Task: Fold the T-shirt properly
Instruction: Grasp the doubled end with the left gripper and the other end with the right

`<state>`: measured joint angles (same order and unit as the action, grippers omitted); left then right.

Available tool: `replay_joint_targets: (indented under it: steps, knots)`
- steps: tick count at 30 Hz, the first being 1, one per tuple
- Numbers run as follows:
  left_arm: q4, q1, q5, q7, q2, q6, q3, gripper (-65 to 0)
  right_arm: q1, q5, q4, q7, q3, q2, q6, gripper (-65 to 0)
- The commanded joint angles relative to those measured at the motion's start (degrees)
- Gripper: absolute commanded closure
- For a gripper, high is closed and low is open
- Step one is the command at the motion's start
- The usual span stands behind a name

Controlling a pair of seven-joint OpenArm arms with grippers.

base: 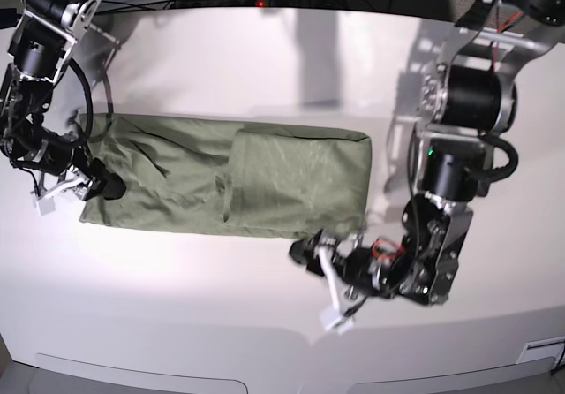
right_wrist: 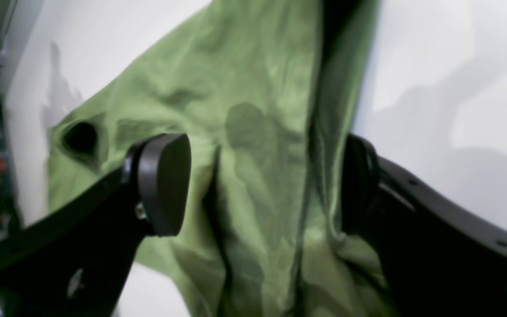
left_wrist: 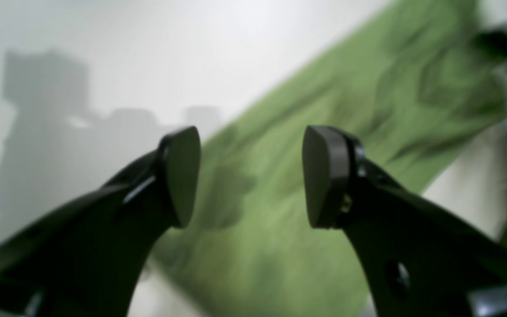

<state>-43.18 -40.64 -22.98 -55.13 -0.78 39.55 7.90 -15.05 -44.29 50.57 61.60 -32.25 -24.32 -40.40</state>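
Partly folded T-shirt [base: 296,182], edges wrinkled, bare white surface [base: 212,288] around it

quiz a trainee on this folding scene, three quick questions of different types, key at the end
1. True or false: the T-shirt lies laid out flat, with no part of it folded over.
2. Multiple choice: in the base view, the left gripper is nearest which part of the T-shirt?
a) its far edge
b) the near edge of its folded-over part
c) its narrow end on that view's left
3. Fill in the blank: the jaws of the right gripper stand ____, with cloth between them.

Key: 1 false; 2 b; 3 open
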Motion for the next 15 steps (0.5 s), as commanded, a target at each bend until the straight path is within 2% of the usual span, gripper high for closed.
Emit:
replay_joint_targets:
  steps: [1, 4, 6, 7, 10, 11, 13, 15]
  knots:
    - [-1.36, -1.77, -1.36, 1.77, -1.27, 0.45, 1.51, -34.9, -0.5, 0.5, 0.2, 1.7, 0.02, -0.76, 0.4, -47.0]
    - [-3.65, 1.14, -4.35, 2.45, -5.44, 0.45, 5.62, -34.9, -0.5, 0.52, 0.2, 2.1, 0.02, -1.05, 0.4, -43.7]
    - [-6.4, 3.5, -7.28, 2.38, -7.61, 0.45, 6.49, -34.9, -0.52, 0.52, 0.22, 2.58, 0.02, -1.11, 0.4, -35.9]
    - [-7.93, 4.72, -8.09, 2.38, -8.26, 0.45, 6.47, -34.9, -0.55, 0.5, 0.22, 2.75, 0.02, -1.09, 0.4, -29.0]
    - [-11.43, 8.48, -8.33, 2.25, -8.96, 0.45, 6.45, -34.9, -1.46, -1.03, 0.22, 3.74, 0.02, -1.05, 0.4, -2.2]
    - [-12.07, 9.57, -7.82, 2.54, -8.94, 0.45, 6.45, -34.9, -2.05, -1.68, 0.22, 4.46, 0.02, -1.03, 0.4, 0.0]
    - [-12.2, 11.45, -5.55, 4.07, -8.5, 0.37, 6.45, -34.9, -3.61, -2.62, 0.22, 6.75, 0.02, -0.85, 0.4, 0.0]
    - [-12.15, 12.9, -2.32, 5.55, -8.22, -2.73, 6.45, -35.0, -5.51, -2.67, 0.22, 8.46, 0.02, -0.52, 0.4, 0.0]
